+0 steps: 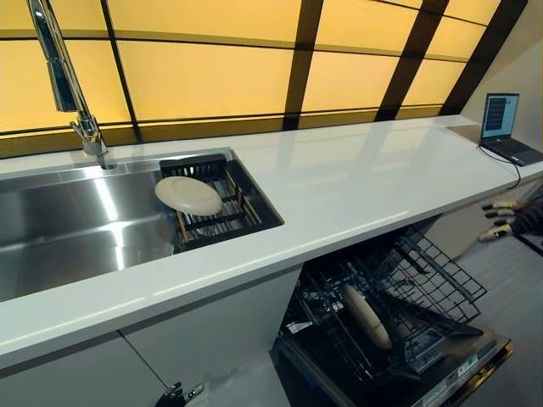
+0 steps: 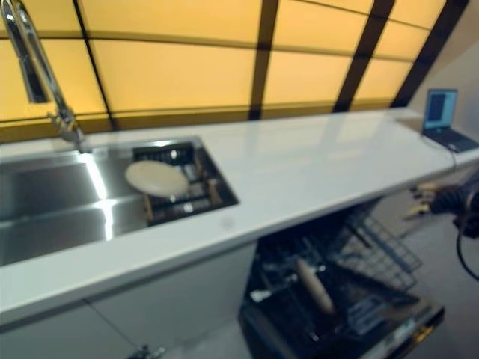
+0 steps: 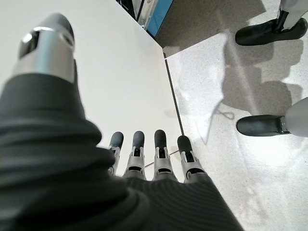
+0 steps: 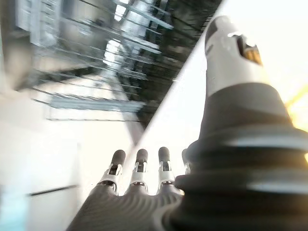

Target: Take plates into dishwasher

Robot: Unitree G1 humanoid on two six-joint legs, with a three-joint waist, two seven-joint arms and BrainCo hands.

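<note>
While one plate (image 1: 188, 195) lies on the sink rack (image 1: 222, 203) and another (image 1: 366, 316) stands in the dishwasher (image 1: 399, 326), both hands, right hand (image 1: 501, 220) and left hand (image 3: 144, 159), hang empty with fingers straight; reach squarely, grip the rim firmly.

There are two plates. One plate (image 1: 188, 195) lies on the one drying rack (image 1: 222, 200) in the one sink (image 1: 59, 225), far left. The other plate (image 1: 366, 316) stands on edge in the one dishwasher rack (image 1: 407, 297), near right. One tap (image 1: 64, 76) stands by the sink. One laptop (image 1: 506, 127) sits far right on the one tabletop (image 1: 356, 182).
</note>
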